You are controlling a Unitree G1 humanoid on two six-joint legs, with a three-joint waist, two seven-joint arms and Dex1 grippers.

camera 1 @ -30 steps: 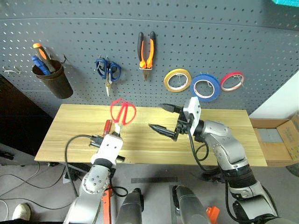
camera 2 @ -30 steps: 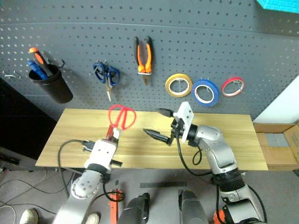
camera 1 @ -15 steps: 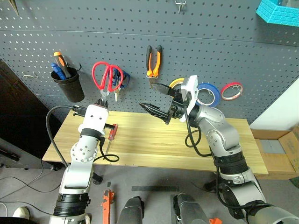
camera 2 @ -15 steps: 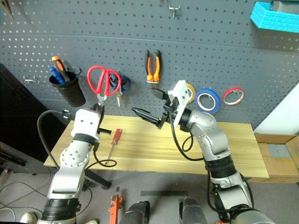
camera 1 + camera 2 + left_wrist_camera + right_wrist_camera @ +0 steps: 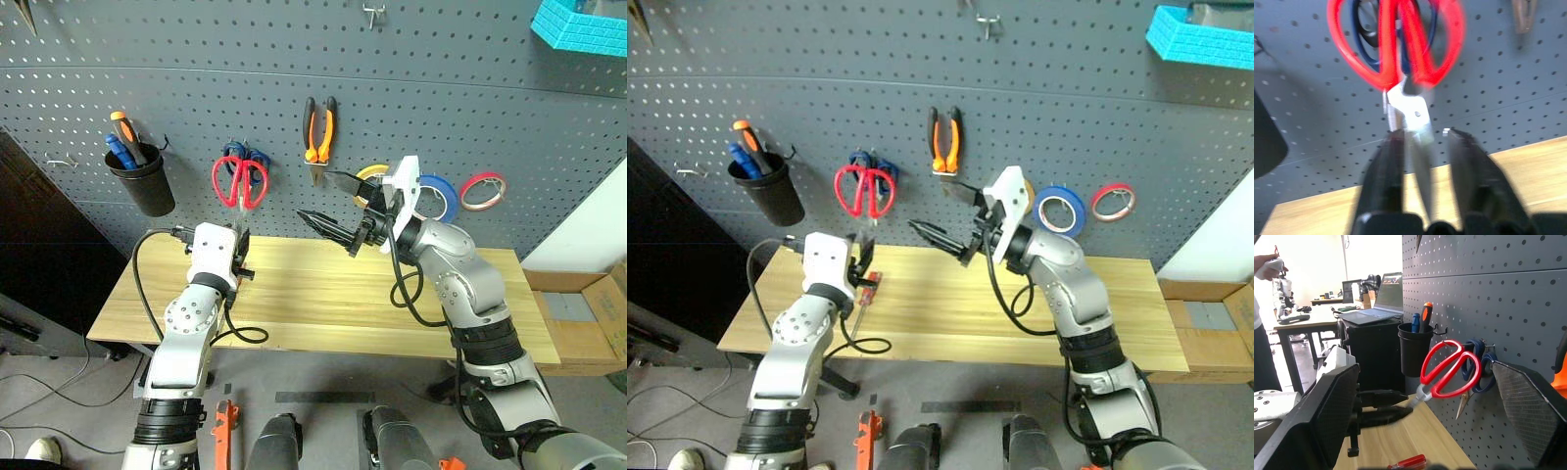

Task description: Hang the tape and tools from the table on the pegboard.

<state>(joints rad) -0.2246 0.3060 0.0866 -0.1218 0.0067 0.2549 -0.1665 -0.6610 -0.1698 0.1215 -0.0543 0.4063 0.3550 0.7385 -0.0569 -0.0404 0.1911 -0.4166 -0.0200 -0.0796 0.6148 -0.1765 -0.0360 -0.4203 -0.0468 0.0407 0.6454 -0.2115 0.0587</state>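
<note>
The red-handled scissors hang on the pegboard over a blue-handled pair. My left gripper is open just below them, its fingers apart on either side of the blades. Out in front of the board my right gripper is open and holds nothing. The orange-and-black pliers hang on the board. The blue tape hangs there too, half covered by my right wrist. The red-handled screwdriver lies on the table beside my left hand.
A black cup with orange and blue screwdrivers hangs at the board's left. A yellow roll and a red roll flank the blue tape. A cyan bin sits top right and a cardboard box stands right of the table.
My left gripper lifted the red scissors from the table to the pegboard, over the blue pair, and its fingers have parted. The camera tilted upward. The right gripper stayed open.
</note>
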